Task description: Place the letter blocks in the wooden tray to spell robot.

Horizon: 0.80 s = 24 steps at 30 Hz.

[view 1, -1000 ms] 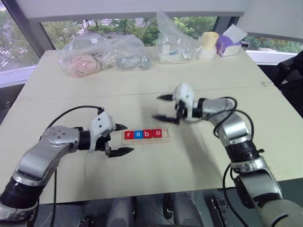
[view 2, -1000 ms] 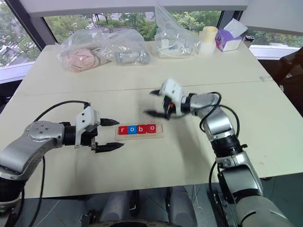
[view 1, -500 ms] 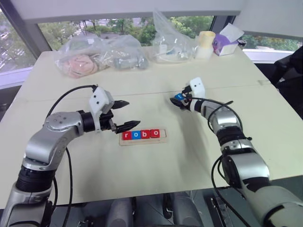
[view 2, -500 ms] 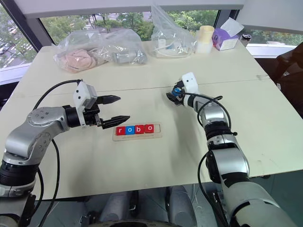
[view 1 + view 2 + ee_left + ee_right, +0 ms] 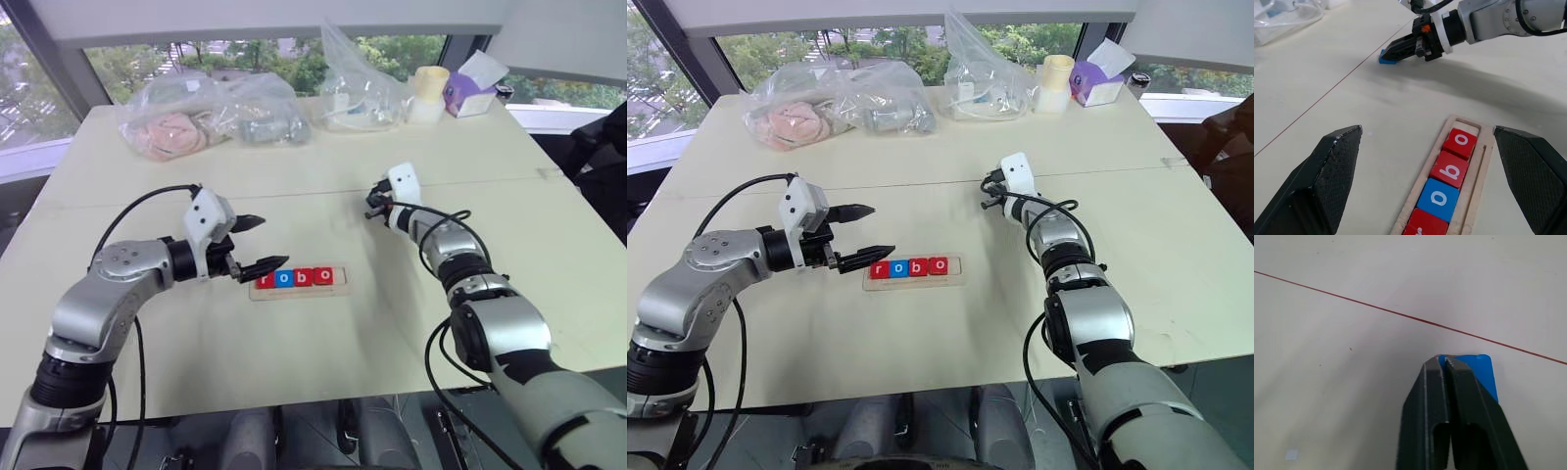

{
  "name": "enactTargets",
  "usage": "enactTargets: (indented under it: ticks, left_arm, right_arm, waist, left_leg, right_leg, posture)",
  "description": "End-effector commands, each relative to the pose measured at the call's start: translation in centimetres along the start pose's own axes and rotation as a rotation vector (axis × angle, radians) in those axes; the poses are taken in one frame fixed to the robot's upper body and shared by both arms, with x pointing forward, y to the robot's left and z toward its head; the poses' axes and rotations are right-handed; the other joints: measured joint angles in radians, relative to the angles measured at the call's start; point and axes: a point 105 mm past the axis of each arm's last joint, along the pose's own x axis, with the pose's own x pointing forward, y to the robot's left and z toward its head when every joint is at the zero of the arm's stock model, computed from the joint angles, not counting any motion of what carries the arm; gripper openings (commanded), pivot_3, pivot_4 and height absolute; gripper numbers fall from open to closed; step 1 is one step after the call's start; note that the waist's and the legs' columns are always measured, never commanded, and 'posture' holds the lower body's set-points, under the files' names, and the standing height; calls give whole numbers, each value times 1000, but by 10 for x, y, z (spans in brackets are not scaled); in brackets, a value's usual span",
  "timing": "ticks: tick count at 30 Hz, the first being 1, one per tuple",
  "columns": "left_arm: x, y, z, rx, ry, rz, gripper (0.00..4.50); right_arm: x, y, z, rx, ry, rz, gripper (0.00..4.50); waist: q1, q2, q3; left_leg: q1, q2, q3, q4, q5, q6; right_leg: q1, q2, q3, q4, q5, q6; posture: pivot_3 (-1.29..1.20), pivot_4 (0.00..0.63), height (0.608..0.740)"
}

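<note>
Jaws of our right gripper together on the table with the blue block beside them, unheld, our left gripper spread wide over the tray, r, o, b, o blocks seated inside

Four letter blocks sit in the pale wooden tray, red, blue, red, red, each with a white letter. At the black right tool tip lies a blue block on the cream table.
</note>
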Motion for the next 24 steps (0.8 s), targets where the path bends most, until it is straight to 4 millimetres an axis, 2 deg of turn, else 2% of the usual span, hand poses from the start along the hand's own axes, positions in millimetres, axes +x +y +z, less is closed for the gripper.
enactTargets:
  ticks: [1, 4, 7, 9, 14, 20, 23, 24]
  left_arm:
    - [0, 0, 11, 45, -23, -7, 4500]
    - [1, 0, 11, 43, -23, -15, 4500]
    - [1, 0, 10, 43, -22, -19, 4500]
    - [1, -1, 10, 42, -21, -23, 4500]
    - [2, -1, 10, 42, -22, -27, 4500]
    - [1, -1, 9, 43, -18, -25, 4500]
    - [1, -2, 8, 47, -11, -21, 4500]
    - [0, -1, 8, 47, -10, -19, 4500]
  right_arm:
    - [-1, 0, 8, 9, -54, 6, 34]
    - [-2, 0, 21, 38, -118, 25, 860]
    - [-5, -3, 30, 12, -162, 12, 2489]
    - [-6, -6, 29, 19, -155, 3, 3534]
    - [-5, -10, 9, 82, -73, -23, 3534]
    - [-2, -3, -3, 113, -17, 5, 3534]
    - [0, -2, -6, 85, 0, -9, 2743]
    - [0, -1, -6, 85, 0, -9, 2220]
  waist:
    - [0, 0, 0]
    - [-1, 0, 0]
    - [-1, 0, 0]
    - [-2, 0, 0]
    - [-1, 0, 0]
    - [-2, 0, 0]
    - [-2, 0, 0]
    - [-3, 0, 0]
  left_leg:
    - [0, 0, 0, 0, 0, 0]
    - [0, 0, 0, 0, 0, 0]
    - [0, 0, 0, 0, 0, 0]
    - [0, 0, 0, 0, 0, 0]
    - [0, 0, 0, 0, 0, 0]
    - [0, 0, 0, 0, 0, 0]
    - [0, 0, 0, 0, 0, 0]
    - [0, 0, 0, 0, 0, 0]
  right_leg:
    - [0, 0, 0, 0, 0, 0]
    - [0, 0, 0, 0, 1, 0]
    - [0, 0, 0, 0, 1, 1]
    - [0, 0, 0, 0, 1, 1]
    - [0, 0, 0, 0, 0, 0]
    - [0, 0, 0, 0, 0, 0]
    - [0, 0, 0, 0, 0, 0]
    - [0, 0, 0, 0, 0, 0]
  posture:
    - [0, 150, 740]
    - [0, 150, 740]
    - [0, 150, 740]
    - [0, 150, 740]
    - [0, 150, 740]
    - [0, 150, 740]
    - [0, 150, 740]
    - [0, 150, 740]
